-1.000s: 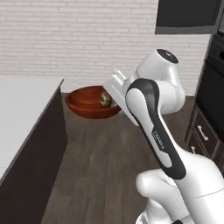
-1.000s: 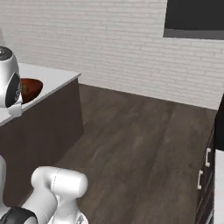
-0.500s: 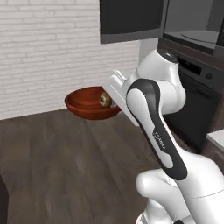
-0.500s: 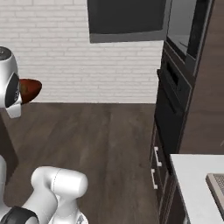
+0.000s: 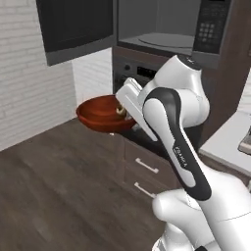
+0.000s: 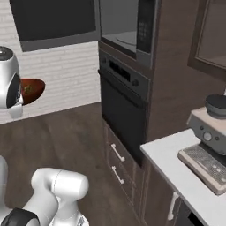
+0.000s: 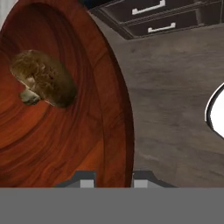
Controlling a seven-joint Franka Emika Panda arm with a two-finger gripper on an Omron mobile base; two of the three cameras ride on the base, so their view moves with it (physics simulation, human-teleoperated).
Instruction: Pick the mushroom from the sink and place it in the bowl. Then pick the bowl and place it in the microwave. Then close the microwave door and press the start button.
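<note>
The microwave (image 5: 166, 34) fills the upper middle of the left base view, built into a dark cabinet column; its cavity stands exposed, with a pale round plate inside and the keypad panel at its right. The microwave door (image 5: 76, 27) is swung wide and takes the upper left of that frame. Just below the microwave sits the oven (image 6: 121, 114), and beneath it two drawers with pale handles. At the lower right of the right base view a white counter (image 6: 176, 170) carries a coffee machine (image 6: 211, 145).

The bowl (image 5: 103, 115), reddish-brown and glossy, hangs in the air at mid-left of the left base view, below the open door and in front of the oven. In the hand view its rim runs down between the two fingertips of the gripper (image 7: 113, 178), which is clamped on that rim. The mushroom (image 7: 43, 78) lies inside the bowl, at the upper left of the hand view.
</note>
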